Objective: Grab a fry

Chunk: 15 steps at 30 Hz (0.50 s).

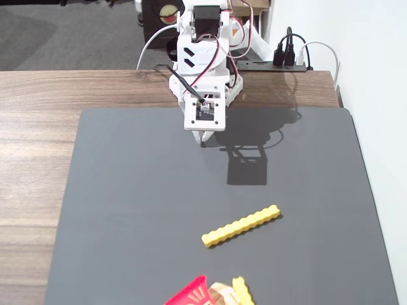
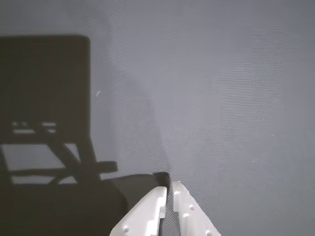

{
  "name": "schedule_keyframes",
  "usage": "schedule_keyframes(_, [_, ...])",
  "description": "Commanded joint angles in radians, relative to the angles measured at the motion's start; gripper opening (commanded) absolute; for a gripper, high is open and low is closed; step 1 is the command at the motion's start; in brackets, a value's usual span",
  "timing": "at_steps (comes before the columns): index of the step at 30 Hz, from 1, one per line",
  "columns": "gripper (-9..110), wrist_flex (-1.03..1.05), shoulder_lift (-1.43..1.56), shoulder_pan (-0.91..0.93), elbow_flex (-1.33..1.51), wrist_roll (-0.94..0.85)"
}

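The fry (image 1: 241,226) is a long bright yellow crinkle-cut piece lying at a slant on the dark grey mat (image 1: 127,210), right of centre in the fixed view. My white gripper (image 1: 203,137) points down at the mat's far edge, well behind the fry and apart from it. In the wrist view the two white fingertips (image 2: 168,189) stand nearly together with only a thin slit between them and nothing held. The fry does not show in the wrist view.
A red carton (image 1: 191,292) with a shorter yellow fry piece (image 1: 241,291) lies at the mat's near edge. The mat lies on a wooden table (image 1: 38,140). A power strip with plugs (image 1: 286,60) sits behind the arm's base, near the white wall.
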Motion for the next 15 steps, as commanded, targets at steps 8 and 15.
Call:
schedule_keyframes(8, [1,0.018,-0.229,-0.083,-0.314,0.253])
schedule_keyframes(15, [1,0.014,-0.486,-0.164,-0.543,0.48])
